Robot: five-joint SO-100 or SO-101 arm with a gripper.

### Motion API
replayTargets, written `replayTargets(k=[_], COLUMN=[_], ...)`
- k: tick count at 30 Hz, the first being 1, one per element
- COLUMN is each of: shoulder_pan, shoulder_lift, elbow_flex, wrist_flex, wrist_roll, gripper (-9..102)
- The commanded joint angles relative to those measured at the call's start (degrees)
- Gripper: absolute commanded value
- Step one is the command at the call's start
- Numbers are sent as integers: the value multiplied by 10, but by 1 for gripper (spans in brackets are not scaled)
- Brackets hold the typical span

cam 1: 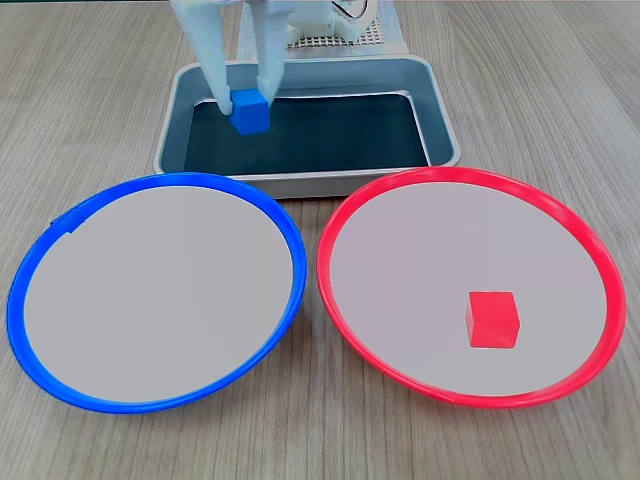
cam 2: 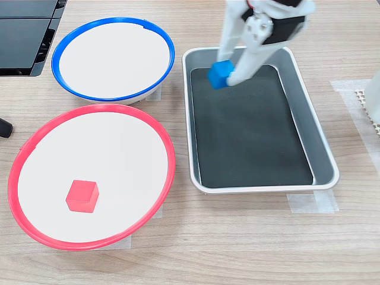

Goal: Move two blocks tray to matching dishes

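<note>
**Blue cube gripped over the tray, red cube lying in its dish**

Nearest you in a fixed view, the red-rimmed dish is sitting on the wooden table, well in front of your gripper and off to its right as that view shows it. You are seeing the red block lying flat on the pale grey inside of that dish, toward its near right part, far from your gripper and touching nothing but the dish floor. In another fixed view the same red block is resting in the lower left part of the red-rimmed dish.

Beside it, the blue-rimmed dish is lying in front of your gripper and to its left in that view, its pale inside bare. The two dishes are sitting just beside each other, rims nearly meeting.

Beyond both dishes the silver tray is sitting directly under your gripper, its near wall just behind the two rims.

Your gripper is above the tray's left end, and its two white fingers are holding the blue block up, one on each side. The block is sitting tilted between them. In the other fixed view the gripper is holding the blue block over the tray corner closest to the blue-rimmed dish; the block is not touching the dark floor.
</note>
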Motion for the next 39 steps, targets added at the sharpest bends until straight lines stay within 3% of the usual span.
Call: replayTargets(k=[1, 5, 9, 14, 20, 23, 25, 26, 29, 32, 34, 39], shoulder_pan=[-42, -44, -21, 7, 24, 18, 11, 6, -6, -26, -38, -91], shoulder_lift=[-49, -188, -360, -432, -410, -368, -321, -291, -169, -9, 76, 300], elbow_flex=[-134, -313, -465, -461, -397, -367, -330, -308, -218, -64, 29, 270], wrist_flex=[-29, -69, -110, -168, -193, -205, -228, -250, -307, -454, -528, -554], wrist_roll=[324, 451, 445, 352, 312, 353, 419, 498, 674, 984, 1127, 1264], gripper=[0, 0, 0, 1, 25, 19, 10, 1, 0, 0, 0, 0])
